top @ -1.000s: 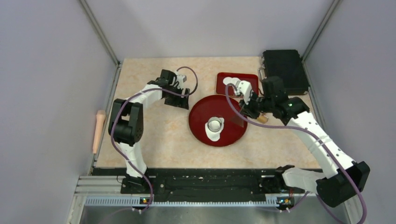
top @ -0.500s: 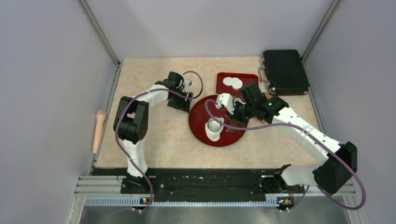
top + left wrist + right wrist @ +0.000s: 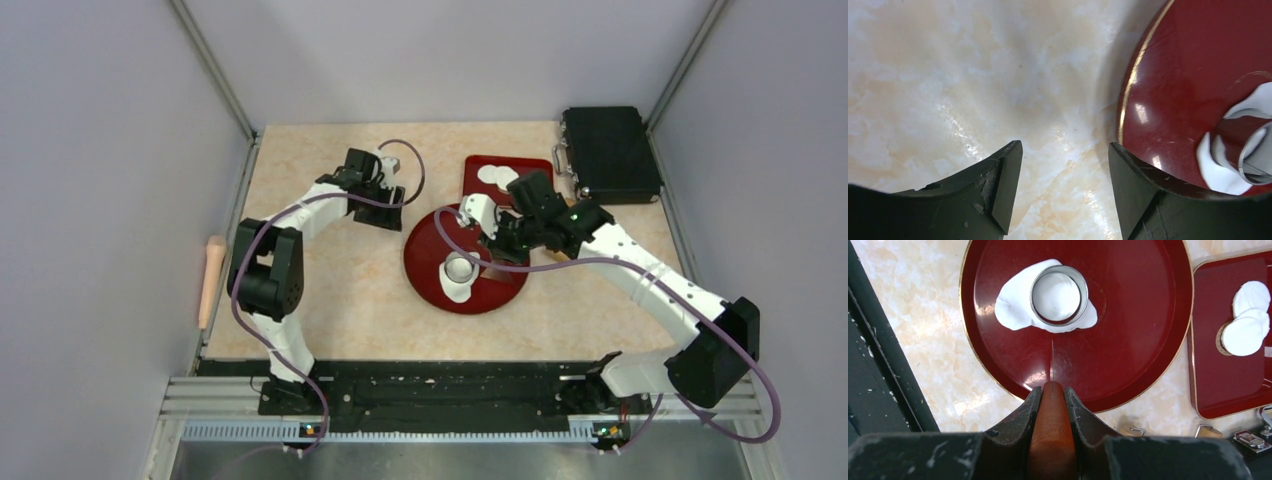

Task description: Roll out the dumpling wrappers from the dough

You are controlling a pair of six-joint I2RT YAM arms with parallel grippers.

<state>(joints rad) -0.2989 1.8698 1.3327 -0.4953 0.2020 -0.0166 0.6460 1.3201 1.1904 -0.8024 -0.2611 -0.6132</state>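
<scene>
Where metal ring (image 3: 1059, 295) rests on ragged dough (image 3: 1014, 311), glossy red tray (image 3: 1133, 315)

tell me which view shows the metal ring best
Right wrist: the metal ring sits whole and large, seen from above on the dough. Top external shows it tiny; left wrist catches only a cropped sliver.

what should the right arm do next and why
Probably ease the right tool forward and down until its blade reaches the dough: the ring sits on that dough on the red plate, and the blade ends short of it.
</scene>
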